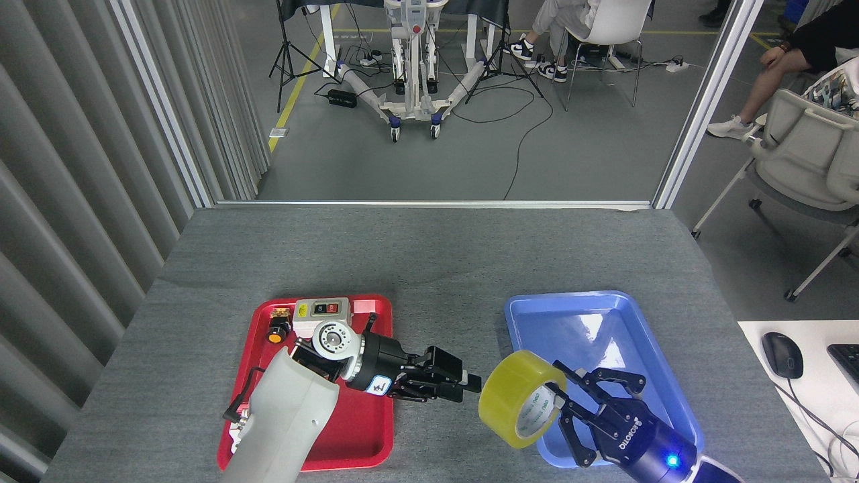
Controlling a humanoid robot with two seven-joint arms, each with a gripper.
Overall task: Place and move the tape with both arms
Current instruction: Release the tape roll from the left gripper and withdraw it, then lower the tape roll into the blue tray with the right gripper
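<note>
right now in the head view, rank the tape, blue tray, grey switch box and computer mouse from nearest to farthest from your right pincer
1. The tape: held in the right pincer, on its left.
2. The blue tray: directly beneath and behind the pincer.
3. The computer mouse: off to the right, on the white desk.
4. The grey switch box: far left, in the red tray.

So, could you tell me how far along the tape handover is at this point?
The handover looks done: the right gripper holds the tape, and the left gripper sits apart from it, seemingly closed and empty. The roll is held at the blue tray's near-left edge. Setting it down in the tray remains.
</note>
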